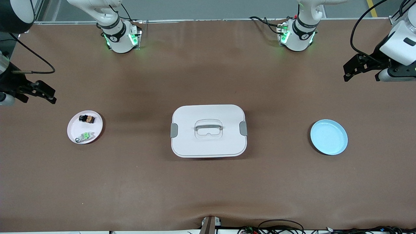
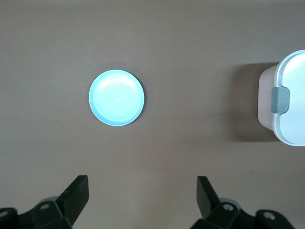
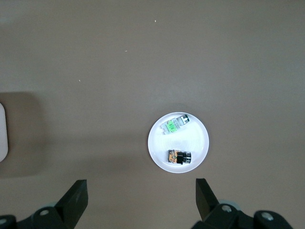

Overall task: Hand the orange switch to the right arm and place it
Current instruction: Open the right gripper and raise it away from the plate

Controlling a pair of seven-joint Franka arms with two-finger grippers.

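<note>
Switches sit together on a small white plate (image 1: 74, 133) toward the right arm's end of the table: the orange switch (image 1: 87, 119) lies farther from the front camera than the green-and-white switch (image 1: 85, 136). A white lidded box (image 1: 208, 130) stands mid-table, with an empty blue plate (image 1: 329, 137) toward the left arm's end. Right gripper (image 1: 45, 92) hangs open above the table near the white plate, while the left gripper (image 1: 352, 69) waits open above the table near the blue plate.
</note>
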